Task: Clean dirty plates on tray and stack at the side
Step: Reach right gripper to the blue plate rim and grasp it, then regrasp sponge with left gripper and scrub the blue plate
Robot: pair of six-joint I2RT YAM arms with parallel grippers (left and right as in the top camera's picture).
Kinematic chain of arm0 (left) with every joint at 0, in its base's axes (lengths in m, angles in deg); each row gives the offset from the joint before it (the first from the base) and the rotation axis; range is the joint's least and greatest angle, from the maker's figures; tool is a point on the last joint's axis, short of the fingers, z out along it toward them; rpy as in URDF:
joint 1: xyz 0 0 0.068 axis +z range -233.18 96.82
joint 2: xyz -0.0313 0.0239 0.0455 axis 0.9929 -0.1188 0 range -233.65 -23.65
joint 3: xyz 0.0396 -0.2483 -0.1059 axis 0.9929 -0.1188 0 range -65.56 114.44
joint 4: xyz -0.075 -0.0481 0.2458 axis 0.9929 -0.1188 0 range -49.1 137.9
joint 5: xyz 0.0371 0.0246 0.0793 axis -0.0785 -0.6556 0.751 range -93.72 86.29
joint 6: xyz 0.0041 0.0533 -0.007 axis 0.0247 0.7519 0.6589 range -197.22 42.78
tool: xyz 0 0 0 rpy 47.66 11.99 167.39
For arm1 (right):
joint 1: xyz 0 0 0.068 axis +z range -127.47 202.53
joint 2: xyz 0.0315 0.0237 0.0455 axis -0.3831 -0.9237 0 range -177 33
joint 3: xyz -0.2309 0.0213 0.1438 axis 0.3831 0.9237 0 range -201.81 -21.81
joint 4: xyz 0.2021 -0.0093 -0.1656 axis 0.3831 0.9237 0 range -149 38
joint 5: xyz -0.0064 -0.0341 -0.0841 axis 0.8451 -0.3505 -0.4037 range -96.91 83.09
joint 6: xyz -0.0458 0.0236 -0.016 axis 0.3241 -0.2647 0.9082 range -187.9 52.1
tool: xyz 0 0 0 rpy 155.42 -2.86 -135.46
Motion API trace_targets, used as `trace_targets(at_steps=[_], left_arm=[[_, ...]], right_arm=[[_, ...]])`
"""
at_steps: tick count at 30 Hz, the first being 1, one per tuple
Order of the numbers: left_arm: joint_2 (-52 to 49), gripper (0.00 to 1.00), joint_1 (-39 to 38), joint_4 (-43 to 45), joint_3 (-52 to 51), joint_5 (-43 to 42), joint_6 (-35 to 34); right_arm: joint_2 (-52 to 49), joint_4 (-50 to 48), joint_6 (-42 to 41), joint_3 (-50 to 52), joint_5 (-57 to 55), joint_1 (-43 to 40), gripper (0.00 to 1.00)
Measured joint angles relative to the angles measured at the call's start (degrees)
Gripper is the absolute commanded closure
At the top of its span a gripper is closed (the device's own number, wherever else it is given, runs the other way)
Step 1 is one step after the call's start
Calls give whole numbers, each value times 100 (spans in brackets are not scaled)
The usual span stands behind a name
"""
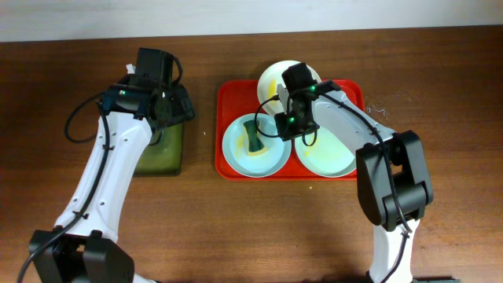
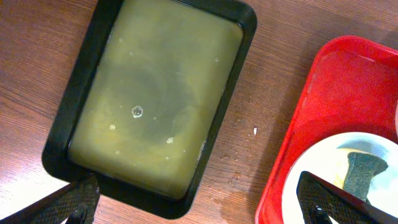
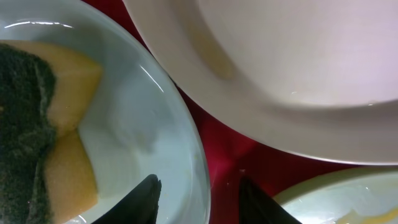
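three plates [image 1: 330,157] sit on the red tray [image 1: 228,94] (sponge [image 1: 252,135] in the left mint plate [image 1: 236,151]). right claw [image 3: 199,183], jaws apart, straddles that plate's rim; left claw [image 2: 196,186] hangs spread above the green tray [image 2: 79,93].

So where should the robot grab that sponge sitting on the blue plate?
Best by its two long sides, around the middle, coming straight down from above. The sponge lies in the left mint plate with its green scrubby face up, and the plate's raised rim would likely block a sideways reach. The partly open right gripper is nearest.
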Motion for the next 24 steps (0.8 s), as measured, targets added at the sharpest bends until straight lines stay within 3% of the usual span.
trace_targets(at_steps=[5,8,9,11,13,18,24], left_arm=[[0,1,0,-24,0,-236,162],[0,0,0,-15,0,-463,269],[0,6,0,-15,0,-570,306],[0,23,0,-9,-2,-927,352],[0,34,-9,35,-20,-1191,348],[-48,43,-264,732,-479,-1615,389],[-658,39,-780,1757,-697,-2345,284]], right_arm=[[0,-13,24,155,-50,0,65],[0,7,59,166,-72,0,83],[0,7,37,168,-85,0,91],[0,7,70,175,-107,0,96],[0,4,70,179,-92,0,96],[0,-4,52,179,-68,0,96],[0,-39,55,179,-37,0,95]])
